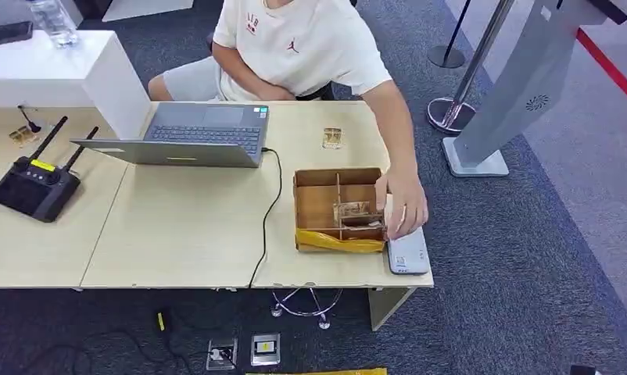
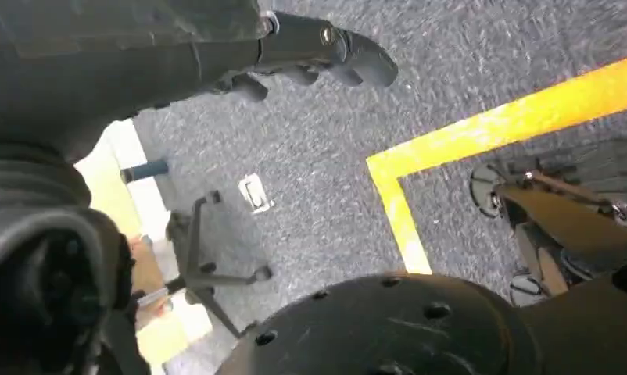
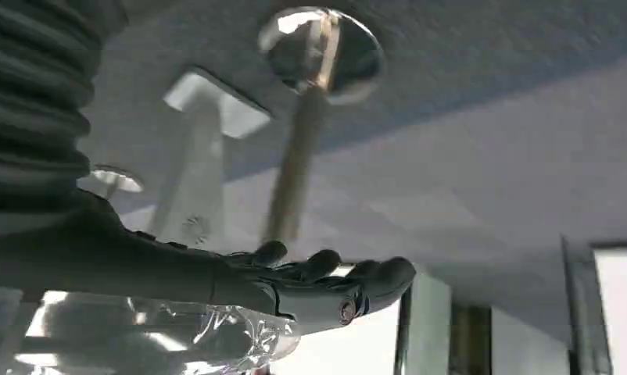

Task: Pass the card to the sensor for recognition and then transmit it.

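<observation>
A brown wooden box [image 1: 320,205] with compartments stands near the table's front right corner, a yellow strip along its front. A small card holder [image 1: 353,211] sits inside it. Right of the box lies a flat white sensor [image 1: 409,255] at the table edge. A seated person's hand [image 1: 405,205] rests between box and sensor. Another small card [image 1: 331,138] lies on the table behind the box. My left hand [image 2: 318,55] hangs over the carpet, fingers apart, holding nothing. My right hand [image 3: 310,285] is stretched out with nothing in it.
A grey laptop [image 1: 205,134] with a black cable [image 1: 271,207] sits mid-table, and a black controller [image 1: 33,186] at the left. A white cabinet [image 1: 60,70] with a bottle stands behind. Metal posts [image 1: 459,94] and a grey kiosk [image 1: 514,86] stand at the right. A yellow floor line [image 2: 490,125] runs below.
</observation>
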Controlling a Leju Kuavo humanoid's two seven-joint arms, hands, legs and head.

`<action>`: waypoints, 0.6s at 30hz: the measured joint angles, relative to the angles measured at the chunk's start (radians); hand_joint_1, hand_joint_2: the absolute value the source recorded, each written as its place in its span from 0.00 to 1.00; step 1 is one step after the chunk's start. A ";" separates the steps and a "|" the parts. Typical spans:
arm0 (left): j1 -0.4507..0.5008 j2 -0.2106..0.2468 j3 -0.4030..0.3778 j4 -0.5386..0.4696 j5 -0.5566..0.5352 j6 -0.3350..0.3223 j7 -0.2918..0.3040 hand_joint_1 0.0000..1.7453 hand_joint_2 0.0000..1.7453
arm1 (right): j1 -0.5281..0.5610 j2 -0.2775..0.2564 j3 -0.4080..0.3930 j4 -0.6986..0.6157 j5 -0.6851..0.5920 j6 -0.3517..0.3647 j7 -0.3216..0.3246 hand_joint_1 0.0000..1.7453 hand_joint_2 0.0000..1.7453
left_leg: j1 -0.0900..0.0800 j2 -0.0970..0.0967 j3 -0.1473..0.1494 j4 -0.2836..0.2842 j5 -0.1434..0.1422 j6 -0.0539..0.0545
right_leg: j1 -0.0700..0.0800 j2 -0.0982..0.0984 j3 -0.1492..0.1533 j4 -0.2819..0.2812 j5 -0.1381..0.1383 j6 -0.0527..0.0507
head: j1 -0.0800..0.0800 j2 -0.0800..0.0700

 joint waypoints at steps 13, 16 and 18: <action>0.001 0.003 0.008 0.000 -0.005 0.000 0.026 0.00 0.00 | 0.011 -0.008 -0.045 0.280 0.016 0.005 0.081 0.00 1.00 | 0.000 0.001 0.001 0.000 0.000 0.000 | 0.000 0.000 0.001 0.000 0.000 0.000 | 0.002 0.000; 0.002 0.006 0.008 0.000 -0.006 0.000 0.041 0.00 0.00 | 0.011 -0.013 -0.047 0.355 0.024 0.014 0.084 0.00 1.00 | 0.000 0.001 0.001 0.000 0.000 0.000 | 0.000 0.000 0.001 0.000 0.000 0.000 | 0.000 0.000; 0.002 0.009 0.008 0.000 -0.005 0.000 0.042 0.00 0.00 | 0.010 -0.010 -0.049 0.389 0.037 0.030 0.084 0.00 1.00 | 0.000 0.001 0.001 0.000 0.000 0.000 | 0.000 0.000 0.001 0.000 0.000 0.000 | 0.000 0.000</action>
